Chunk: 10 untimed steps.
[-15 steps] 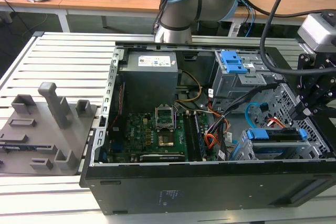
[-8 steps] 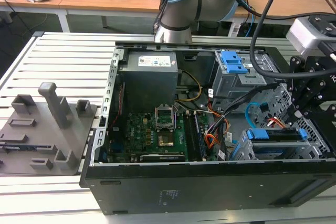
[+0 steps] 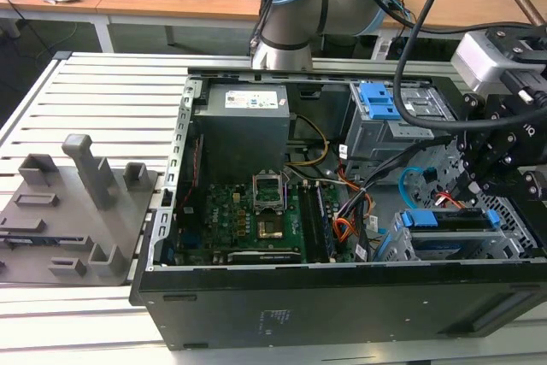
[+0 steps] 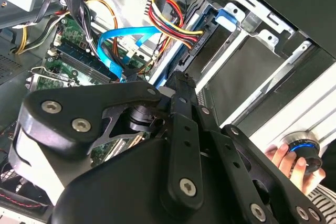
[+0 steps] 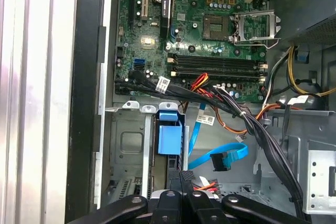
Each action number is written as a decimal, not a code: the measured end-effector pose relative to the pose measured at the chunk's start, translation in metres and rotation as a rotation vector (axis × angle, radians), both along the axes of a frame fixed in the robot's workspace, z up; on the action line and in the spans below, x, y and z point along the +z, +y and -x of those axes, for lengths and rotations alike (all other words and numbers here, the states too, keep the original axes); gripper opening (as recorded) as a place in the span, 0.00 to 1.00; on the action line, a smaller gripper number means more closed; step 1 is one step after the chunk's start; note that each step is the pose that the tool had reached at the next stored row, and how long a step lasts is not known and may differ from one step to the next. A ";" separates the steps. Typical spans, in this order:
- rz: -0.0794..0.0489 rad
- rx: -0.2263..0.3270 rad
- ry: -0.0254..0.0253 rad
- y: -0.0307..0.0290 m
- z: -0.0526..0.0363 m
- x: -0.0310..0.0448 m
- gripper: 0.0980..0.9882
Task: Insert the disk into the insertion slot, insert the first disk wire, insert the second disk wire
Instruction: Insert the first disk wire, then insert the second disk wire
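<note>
Insertion of the first disk wire (image 4: 173, 24) appears in hand: tool (image 4: 182, 80), narrowed shut, sits at that wire's end by the seated disk (image 5: 169, 132); seating needs a straight push.

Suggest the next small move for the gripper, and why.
Probably press the black plug of the orange-red wire bundle toward the drive: the gripper sits right at it, the drive already lies in its cage, and the blue cable hangs loose.
</note>
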State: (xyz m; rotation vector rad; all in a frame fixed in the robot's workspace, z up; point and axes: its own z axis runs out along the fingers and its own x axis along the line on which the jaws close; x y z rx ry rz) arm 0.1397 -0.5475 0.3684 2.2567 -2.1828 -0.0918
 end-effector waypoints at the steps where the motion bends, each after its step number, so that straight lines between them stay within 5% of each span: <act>1: 0.000 0.000 0.0000 0.0000 0.0001 0.0000 0.01; 10: 0.000 0.000 0.0000 0.0000 0.0001 -0.0001 0.01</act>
